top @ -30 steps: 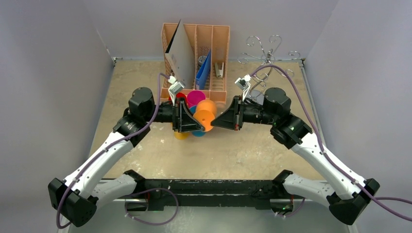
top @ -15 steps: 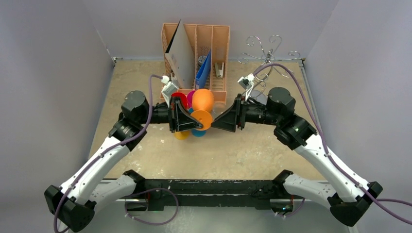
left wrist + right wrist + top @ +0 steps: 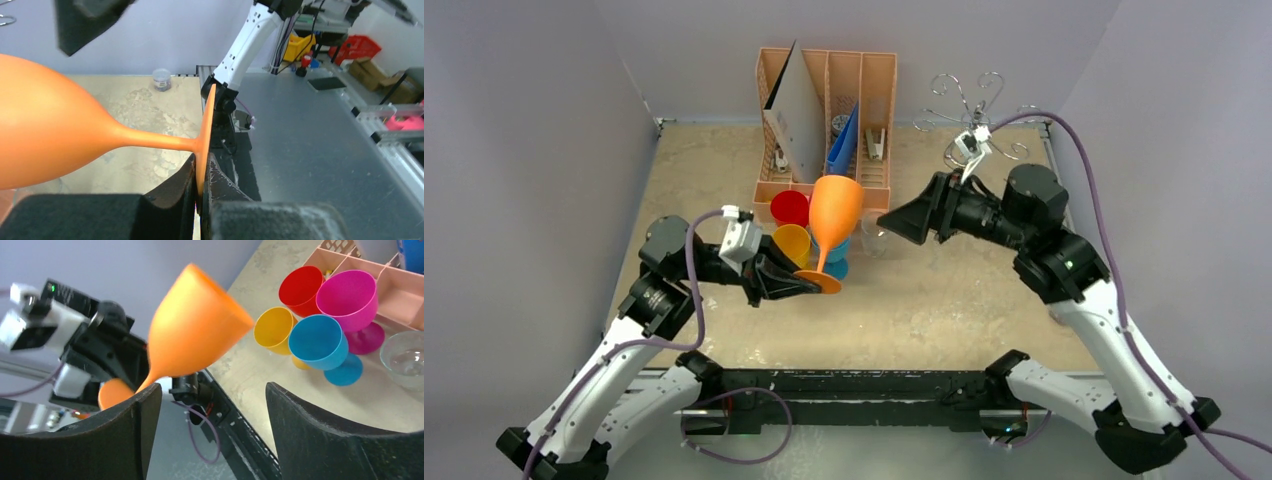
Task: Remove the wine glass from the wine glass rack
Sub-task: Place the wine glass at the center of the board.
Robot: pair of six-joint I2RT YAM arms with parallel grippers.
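Note:
An orange plastic wine glass [image 3: 834, 213] hangs above the table's middle, its bowl up and tilted away from me. My left gripper [image 3: 810, 284] is shut on the rim of its round foot. In the left wrist view the foot [image 3: 206, 135] stands edge-on, pinched between both fingers, and the bowl [image 3: 47, 135] fills the left side. My right gripper [image 3: 894, 222] is open and empty, to the right of the glass and apart from it. The right wrist view shows the glass [image 3: 195, 330] beyond its spread fingers. The silver wire wine glass rack [image 3: 972, 108] stands at the back right corner.
A peach slotted organiser [image 3: 876, 90] stands at the back centre. In front of it, under the glass, are a red cup [image 3: 301, 287], a yellow cup [image 3: 274, 327], a blue goblet [image 3: 318, 342], a magenta goblet [image 3: 347, 295] and a clear bowl [image 3: 405, 357].
My right gripper has let go of the orange glass, opened, and drawn back to the right. My left gripper has shut on the foot and carried the glass towards me and to the left.

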